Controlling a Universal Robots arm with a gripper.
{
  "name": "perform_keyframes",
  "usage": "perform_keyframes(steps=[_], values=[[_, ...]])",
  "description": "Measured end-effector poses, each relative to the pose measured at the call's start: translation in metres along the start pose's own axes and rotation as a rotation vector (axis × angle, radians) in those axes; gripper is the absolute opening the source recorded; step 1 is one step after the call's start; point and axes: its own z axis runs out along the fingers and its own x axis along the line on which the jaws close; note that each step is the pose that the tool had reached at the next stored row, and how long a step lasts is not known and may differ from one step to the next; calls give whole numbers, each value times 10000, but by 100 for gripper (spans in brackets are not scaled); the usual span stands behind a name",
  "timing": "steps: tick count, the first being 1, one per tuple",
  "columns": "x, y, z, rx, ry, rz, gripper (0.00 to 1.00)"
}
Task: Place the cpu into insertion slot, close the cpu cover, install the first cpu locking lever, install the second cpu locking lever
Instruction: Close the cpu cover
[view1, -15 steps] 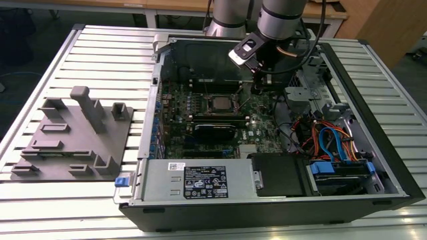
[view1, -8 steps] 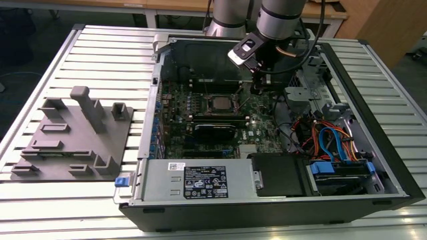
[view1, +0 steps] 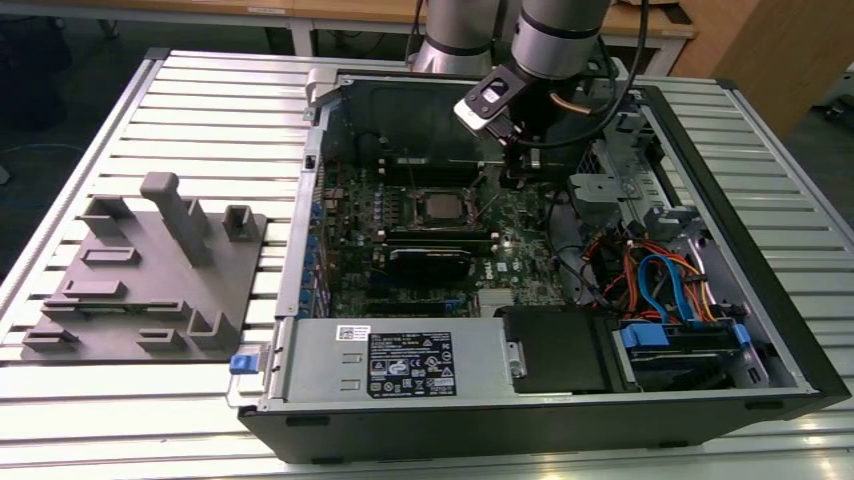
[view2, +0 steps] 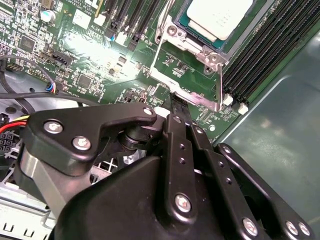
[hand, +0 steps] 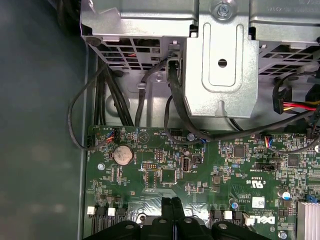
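Jaws: pressed together; my fingertips (view2: 176, 112) meet the free edge of the cpu cover (view2: 197, 96).
Cpu cover: swung open, its frame running from the insertion slot (view2: 250, 26) out toward me.
Cpu (view2: 217, 17): flat in the slot, silver top up, edges parallel to the rim.
Motherboard (view1: 523, 268): inside the open computer case (view1: 534, 435) on the slatted tabletop (view1: 200, 90).

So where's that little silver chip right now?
The chip sits in its square socket near the middle of the green board inside the computer case; in the second wrist view it lies just past the silver frame ahead of the gripper.
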Motion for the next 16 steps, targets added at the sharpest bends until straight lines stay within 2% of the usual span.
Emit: perform_keyframes(steps=[12,14,16], values=[[1,-33,0,0,0,1,10],[1,-81,-1,0,-1,1,10],[1,-84,-1,0,0,2,10]])
